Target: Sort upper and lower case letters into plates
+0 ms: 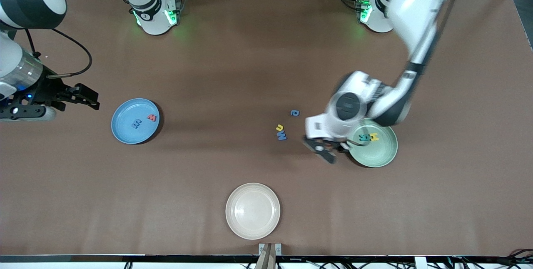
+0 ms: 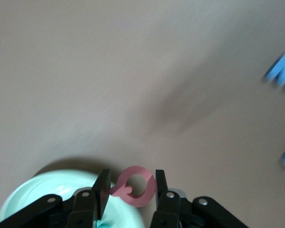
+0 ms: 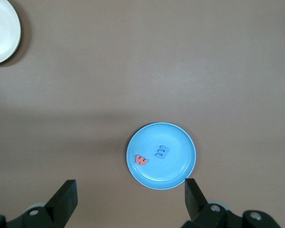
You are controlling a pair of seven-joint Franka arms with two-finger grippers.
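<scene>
1. Front view: left tool (image 1: 329, 149) hangs over the counter (image 1: 233, 52) just beside the mint plate (image 1: 381, 154), at the rim toward the loose letters; arm blurred, so prob mid-carry. Mint plate already has a teal letter (image 1: 363, 137) and a yellow letter (image 1: 374, 137). Blue plate (image 1: 125, 129), toward the right arm's end, has a red letter (image 1: 152, 117) and a blue letter (image 1: 136, 124). Three loose on the counter between the plates: blue "a" (image 1: 295, 113), yellow one (image 1: 280, 127), blue "N" (image 1: 282, 136) nearest the camera. Cream plate (image 1: 252, 210) empty, not part of the sort. Right tool (image 1: 83, 96) waits beside the blue plate.

2. Left wrist view: tool narrow, clamped on a red Q-shaped letter (image 2: 135, 186), flat foam, matte, held by its edges. Mint rim (image 2: 23, 199) just under one finger (image 2: 103, 192). Step in hand, I'd say: delivering the Q to the mint plate. Next move needs a short shift over the plate's middle, then release low so the light foam doesn't bounce out.

3. Right wrist view: right tool (image 3: 130, 197) spread wide, empty, above the blue plate (image 3: 180, 142); round, shallow, smooth, both letters lying flat inside.
</scene>
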